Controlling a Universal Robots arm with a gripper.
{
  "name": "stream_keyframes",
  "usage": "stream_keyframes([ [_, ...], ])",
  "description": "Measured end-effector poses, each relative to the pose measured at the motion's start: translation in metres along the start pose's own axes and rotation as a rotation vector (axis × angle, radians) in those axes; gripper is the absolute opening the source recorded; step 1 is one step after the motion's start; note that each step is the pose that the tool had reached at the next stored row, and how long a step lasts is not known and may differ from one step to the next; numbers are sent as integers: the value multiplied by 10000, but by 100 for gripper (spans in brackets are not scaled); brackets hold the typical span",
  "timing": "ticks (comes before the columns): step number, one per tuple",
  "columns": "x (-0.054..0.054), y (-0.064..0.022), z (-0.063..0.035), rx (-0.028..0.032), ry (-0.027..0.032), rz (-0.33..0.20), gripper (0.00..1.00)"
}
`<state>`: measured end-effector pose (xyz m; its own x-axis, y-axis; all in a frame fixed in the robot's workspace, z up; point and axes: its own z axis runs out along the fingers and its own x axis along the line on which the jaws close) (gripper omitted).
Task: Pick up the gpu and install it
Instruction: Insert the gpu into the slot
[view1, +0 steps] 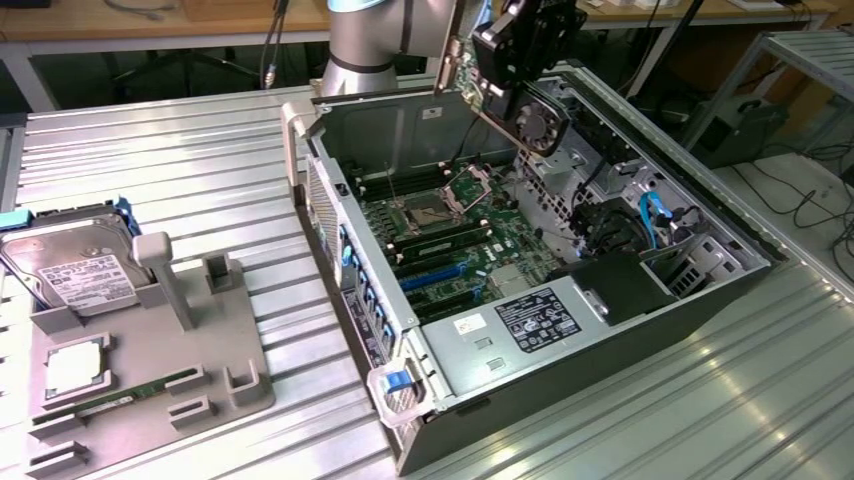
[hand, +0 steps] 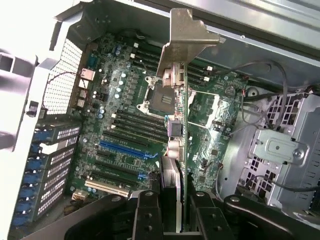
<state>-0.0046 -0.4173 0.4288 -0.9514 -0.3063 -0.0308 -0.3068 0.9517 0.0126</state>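
One light, stiff gpu (view1: 538, 122) is hanging over the case (view1: 400, 115), the tool (hand: 177, 202) clamping its end opposite the bracket (hand: 187, 35); its fragile components are likely needing edge-only handling.

Bright, even light fr above, no hard shadows. Pale sheen streaks on ribbed grey metal table (view1: 747, 400), well away fr black gripper fingers (hand: 147, 215). Wrist view: pale metal case wall (hand: 20, 85) far fr fingers blown out white; fingers dark, underexposed.

The gpu (hand: 185, 115), silver bracket foremost, hangs edge-on in the claw (hand: 177, 200) above the motherboard (hand: 120, 130).
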Motion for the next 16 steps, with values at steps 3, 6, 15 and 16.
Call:
stream_keyframes([
  [3, 0, 0, 0, -13, 5, -412, 27],
  [6, 0, 0, 0, -25, 9, -766, 27],
  [15, 0, -1, 0, -64, 18, -1693, 27],
  [16, 0, -1, 0, -69, 19, -1851, 27],
])
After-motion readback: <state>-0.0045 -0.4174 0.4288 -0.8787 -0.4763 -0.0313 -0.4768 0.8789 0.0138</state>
